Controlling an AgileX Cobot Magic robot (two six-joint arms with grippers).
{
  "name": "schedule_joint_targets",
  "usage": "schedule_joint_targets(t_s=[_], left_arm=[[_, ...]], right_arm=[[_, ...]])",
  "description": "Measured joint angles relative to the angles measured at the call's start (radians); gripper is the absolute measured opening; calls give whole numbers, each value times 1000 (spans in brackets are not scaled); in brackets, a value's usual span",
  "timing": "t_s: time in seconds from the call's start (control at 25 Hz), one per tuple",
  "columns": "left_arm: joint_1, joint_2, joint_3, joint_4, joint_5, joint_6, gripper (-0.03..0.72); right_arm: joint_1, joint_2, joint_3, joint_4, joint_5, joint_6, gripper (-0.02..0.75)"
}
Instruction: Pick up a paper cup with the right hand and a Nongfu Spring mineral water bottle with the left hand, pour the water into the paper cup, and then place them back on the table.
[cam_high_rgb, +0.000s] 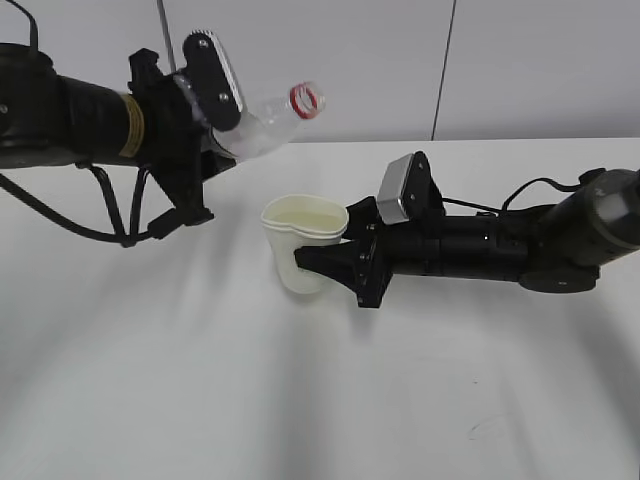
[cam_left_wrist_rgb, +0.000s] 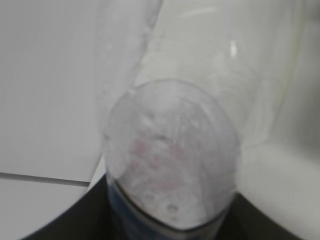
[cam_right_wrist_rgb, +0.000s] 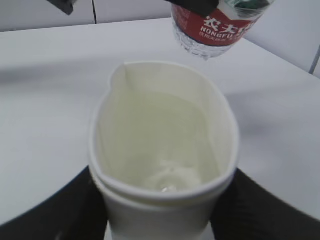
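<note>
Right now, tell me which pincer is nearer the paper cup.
Right. The right pincer is clamped on the paper cup, squeezing its rim oval. The left pincer holds the Nongfu Spring bottle up and to the cup's left, apart from it.

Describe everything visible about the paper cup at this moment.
The paper cup is cream-white, tapered, with a rolled rim squeezed out of round into a pinched oval. The right gripper clamps its sides and holds it upright above the white table, not resting on it. Inside, the right wrist view shows clear water filling much of the cup. The tilted Nongfu Spring bottle hangs up and to its left, apart from the cup.
</note>
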Motion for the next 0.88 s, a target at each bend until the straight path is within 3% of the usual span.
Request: schedule_joint_targets(t_s=[0.32, 0.88], left_arm=[[33, 37, 21, -371, -162, -10, 304], [93, 70, 275, -526, -656, -12, 304]], right_arm=[[0, 0, 0, 77, 0, -31, 409], [-56, 1, 0, 191, 46, -82, 409]])
